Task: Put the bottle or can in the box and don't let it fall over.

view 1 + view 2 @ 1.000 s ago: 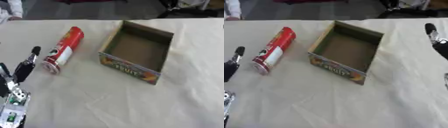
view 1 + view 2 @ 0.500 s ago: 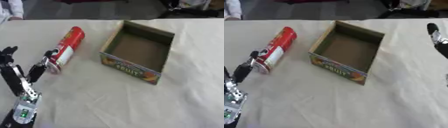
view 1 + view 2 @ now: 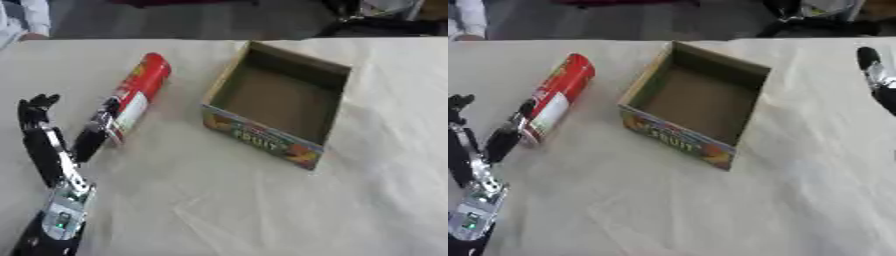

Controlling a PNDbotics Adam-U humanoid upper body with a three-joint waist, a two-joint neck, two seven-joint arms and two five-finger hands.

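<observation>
Left hand (image 3: pixel 52 150) open beside lying can (image 3: pixel 133 97)

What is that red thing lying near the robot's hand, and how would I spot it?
On the cloth-covered table, look left of the open cardboard box printed with fruit. There a red can lies on its side, a long tube with a white label. Its near end is by the left hand, whose fingers are open.

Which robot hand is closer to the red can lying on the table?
Left. The left hand is right at the near end of the red can, fingers open. The right hand is far off, past the box.
</observation>
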